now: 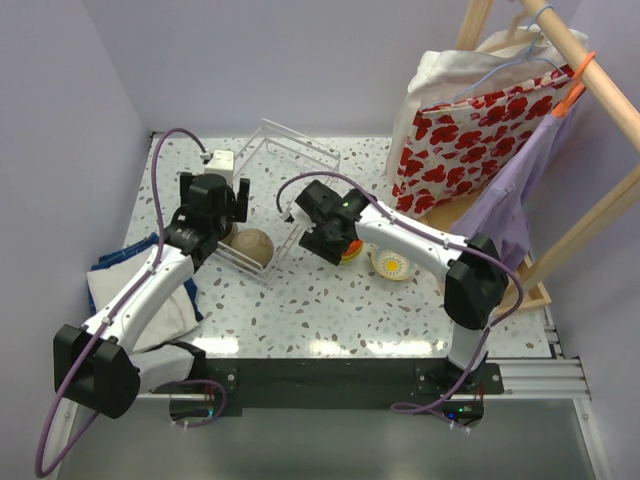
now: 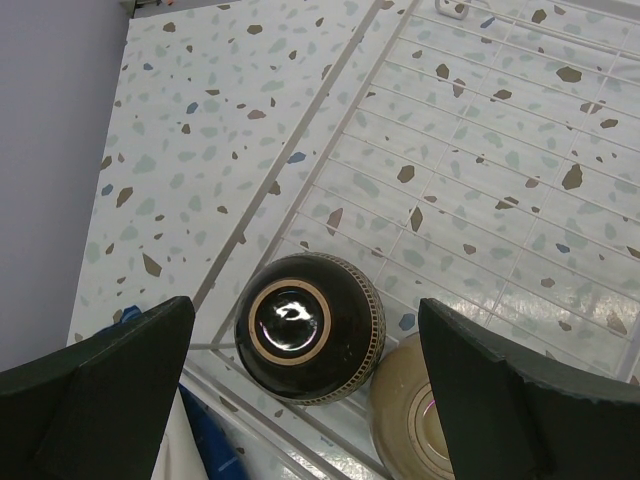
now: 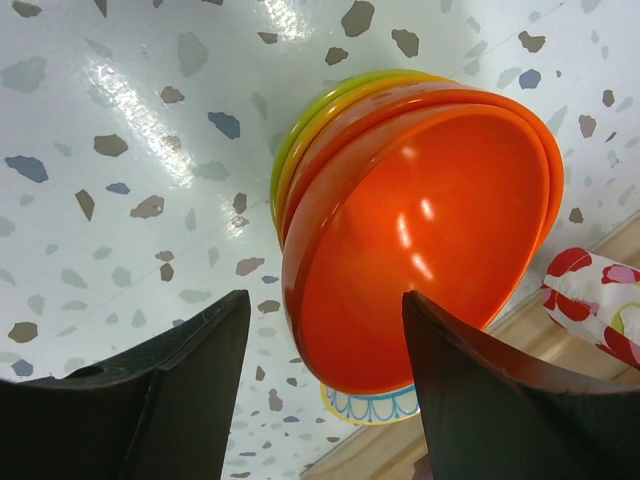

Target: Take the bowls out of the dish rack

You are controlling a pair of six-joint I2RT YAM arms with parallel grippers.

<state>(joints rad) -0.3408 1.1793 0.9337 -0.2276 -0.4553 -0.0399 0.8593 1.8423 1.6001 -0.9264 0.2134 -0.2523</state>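
No lettering, brand, label or number is readable on the bowls (image 3: 420, 250), dish rack (image 1: 283, 190) or flowered bag (image 1: 470, 140).

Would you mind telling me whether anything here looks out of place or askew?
Nothing looks spilled or damaged. The nested stack of bowls beneath the right claw seems slightly askew, its rims fanning to one side, though the camera angle may exaggerate that.
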